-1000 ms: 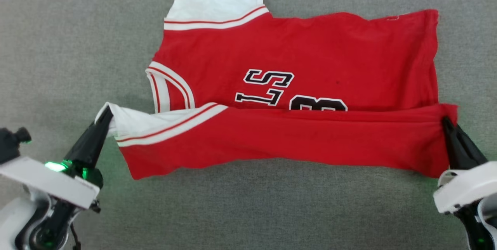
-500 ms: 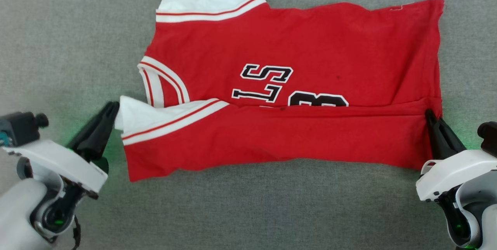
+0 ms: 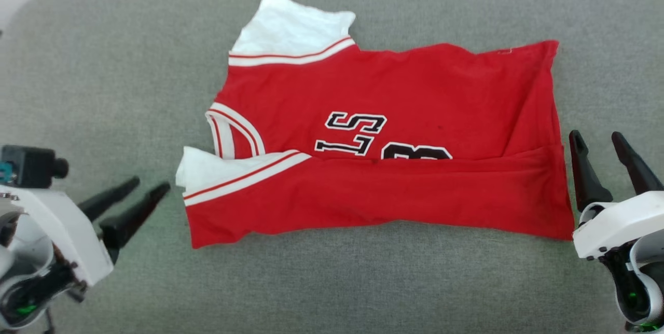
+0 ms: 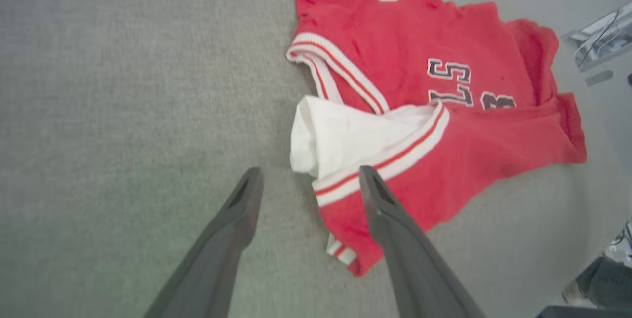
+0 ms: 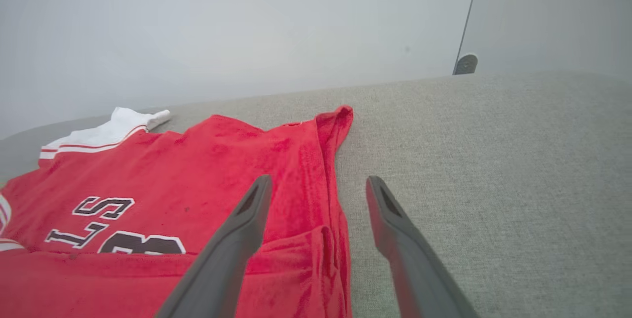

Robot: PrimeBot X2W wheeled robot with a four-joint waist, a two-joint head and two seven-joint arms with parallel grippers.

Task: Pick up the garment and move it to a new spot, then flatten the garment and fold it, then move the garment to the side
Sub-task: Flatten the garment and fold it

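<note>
With the left gripper [image 3: 151,183] low on the left, its jaws stand wide apart and hold nothing, the tips aimed at the near white sleeve [image 3: 202,170] but stopping just short of it. Moving across, the garment [image 3: 394,90] lies spread on the grey bench [image 3: 104,64], collar [image 3: 233,131] to the left and hem to the right, its far sleeve [image 3: 290,23] poking out toward the back edge. The near long edge is turned over onto the front as a red band [image 3: 384,194], and it covers the lower half of the black lettering [image 3: 358,131]. Over on the right, the right gripper [image 3: 594,135] sits just beside the hem corner, jaws apart as well, touching no cloth. So by the look of it, the pick-up, the move and the flattening are done, and the first lengthwise fold is in. What is left, I would say: bring the far side and its sleeve over, fold the strip across, then carry the bundle off to the side.
</note>
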